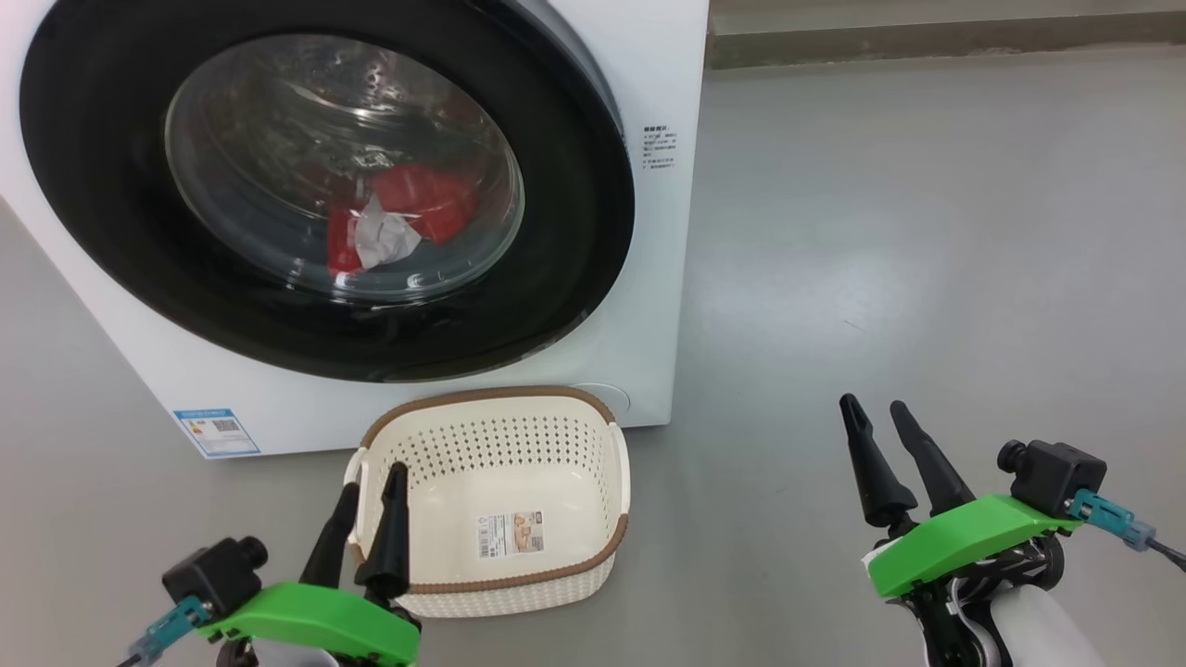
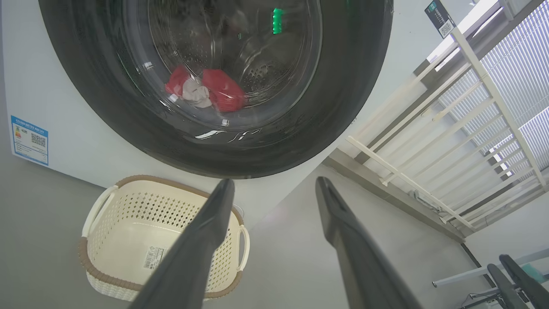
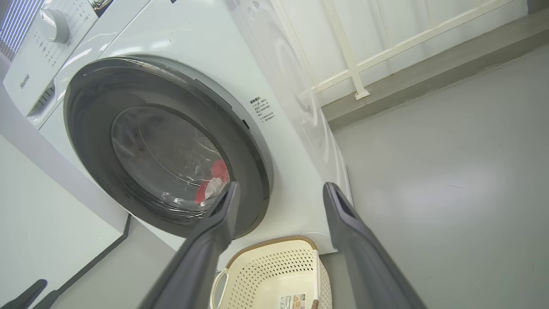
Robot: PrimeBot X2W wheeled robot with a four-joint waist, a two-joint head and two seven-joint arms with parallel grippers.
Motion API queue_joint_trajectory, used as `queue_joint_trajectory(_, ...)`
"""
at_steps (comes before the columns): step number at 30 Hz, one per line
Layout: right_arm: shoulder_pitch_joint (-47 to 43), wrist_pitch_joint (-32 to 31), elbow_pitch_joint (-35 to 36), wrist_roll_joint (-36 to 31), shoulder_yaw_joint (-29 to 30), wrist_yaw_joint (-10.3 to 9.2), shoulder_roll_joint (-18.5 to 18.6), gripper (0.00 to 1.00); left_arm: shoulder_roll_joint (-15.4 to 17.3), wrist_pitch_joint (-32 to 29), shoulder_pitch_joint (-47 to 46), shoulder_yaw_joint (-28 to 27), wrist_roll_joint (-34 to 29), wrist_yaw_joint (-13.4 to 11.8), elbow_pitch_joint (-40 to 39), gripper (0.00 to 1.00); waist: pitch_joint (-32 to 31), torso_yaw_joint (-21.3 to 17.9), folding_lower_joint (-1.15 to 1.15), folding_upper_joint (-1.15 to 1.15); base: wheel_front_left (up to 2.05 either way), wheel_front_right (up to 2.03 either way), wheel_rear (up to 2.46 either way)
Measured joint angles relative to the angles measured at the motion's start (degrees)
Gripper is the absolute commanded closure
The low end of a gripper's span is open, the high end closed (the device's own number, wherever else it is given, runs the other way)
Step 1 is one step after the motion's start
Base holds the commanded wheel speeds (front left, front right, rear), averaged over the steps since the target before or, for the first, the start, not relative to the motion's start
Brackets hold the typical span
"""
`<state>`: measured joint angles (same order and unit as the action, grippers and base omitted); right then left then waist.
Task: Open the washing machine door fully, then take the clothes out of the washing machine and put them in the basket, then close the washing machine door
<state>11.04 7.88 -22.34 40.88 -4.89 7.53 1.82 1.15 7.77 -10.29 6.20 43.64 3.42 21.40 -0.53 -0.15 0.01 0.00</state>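
1. Washing machine door [image 1: 324, 185] sits shut on the washing machine [image 1: 649, 74], with the red clothes [image 1: 417, 204] visible inside; the basket [image 1: 491, 396] stands on the floor [image 1: 927, 232] just below.
2. Your left gripper [image 1: 373, 479] and right gripper [image 1: 872, 404] both hang spread wide, holding nothing.
3. Hook a right finger behind the rim [image 1: 607, 199] at its right edge, which is probably the latch side, then pull through the full arc.
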Motion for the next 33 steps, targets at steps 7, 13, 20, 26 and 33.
queue_joint_trajectory(7, 0.97, 1.22, -0.18, -4.36, -1.30, 0.00, 0.09, 0.00, 0.10, 1.23, -0.98, 1.12, -4.25, -0.26, -0.11, 0.00, -0.20, -0.01, 0.00, 0.00, 0.00, 0.00, 0.00)
queue_joint_trajectory(13, 1.31, 2.15, 0.09, -7.53, -1.36, 0.00, 0.24, 0.00, 0.14, 2.33, -2.04, 1.55, -7.86, -0.45, 0.05, 0.00, -0.20, -0.07, 0.00, 0.00, 0.00, 0.00, 0.00)
queue_joint_trajectory(20, 2.83, 3.24, 0.09, -11.40, -1.75, 0.00, 0.32, 0.00, 0.23, 3.21, -3.13, 2.20, -11.61, -0.96, 0.44, 0.00, -0.16, -0.21, 0.00, 0.00, 0.00, 0.00, 0.00)
queue_joint_trajectory(26, 3.45, 4.08, 0.15, -15.53, -2.45, 0.00, 0.53, 0.00, 0.29, 4.27, -3.58, 3.43, -15.51, -1.49, 0.92, 0.00, -0.22, -0.14, 0.00, 0.00, 0.00, 0.00, 0.00)
queue_joint_trajectory(33, 4.74, 5.26, 0.63, -20.14, -3.22, 0.00, 0.70, 0.00, 0.36, 5.46, -5.07, 4.46, -19.56, -1.97, 1.46, 0.00, -0.39, -0.16, 0.00, 0.00, 0.00, 0.00, 0.00)
